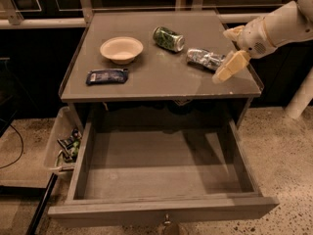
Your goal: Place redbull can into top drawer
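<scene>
Just right of the redbull can (204, 58), the gripper's (225, 54) jaws stand apart, empty.

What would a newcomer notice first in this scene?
The top drawer, pulled wide open below the table, fills the foreground. At the tabletop's right side the gripper hangs open right by the redbull can, which lies on its side. A green can and a bowl sit farther left.

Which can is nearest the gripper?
The slim silvery can on the grey tabletop's right, beside the gripper; the green-patterned can lies farther back left.
</scene>
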You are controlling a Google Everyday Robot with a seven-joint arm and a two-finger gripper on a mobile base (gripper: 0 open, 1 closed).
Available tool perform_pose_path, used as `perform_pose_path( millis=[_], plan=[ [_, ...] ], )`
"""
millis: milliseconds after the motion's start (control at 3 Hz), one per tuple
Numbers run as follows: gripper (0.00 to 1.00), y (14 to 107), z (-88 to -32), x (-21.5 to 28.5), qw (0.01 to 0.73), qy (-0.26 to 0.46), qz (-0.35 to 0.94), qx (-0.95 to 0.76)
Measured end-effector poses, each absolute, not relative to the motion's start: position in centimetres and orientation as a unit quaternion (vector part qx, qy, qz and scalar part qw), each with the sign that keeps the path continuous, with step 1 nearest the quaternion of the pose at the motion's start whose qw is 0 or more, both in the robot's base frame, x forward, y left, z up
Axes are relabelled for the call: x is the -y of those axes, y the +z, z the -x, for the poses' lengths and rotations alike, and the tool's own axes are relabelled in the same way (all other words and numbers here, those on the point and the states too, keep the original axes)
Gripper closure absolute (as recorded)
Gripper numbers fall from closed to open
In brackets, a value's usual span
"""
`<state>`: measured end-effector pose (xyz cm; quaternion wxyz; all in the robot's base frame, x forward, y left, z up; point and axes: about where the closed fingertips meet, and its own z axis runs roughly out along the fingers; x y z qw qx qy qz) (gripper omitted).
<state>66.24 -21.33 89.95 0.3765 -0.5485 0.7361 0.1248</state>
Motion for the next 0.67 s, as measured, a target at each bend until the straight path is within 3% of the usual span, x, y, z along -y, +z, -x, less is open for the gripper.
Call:
perform_pose_path(
  millis=[667],
  plan=[
    [0.00,87.8,-70.4,19.9,0.387,0.161,0.527,-0.739]
  ],
)
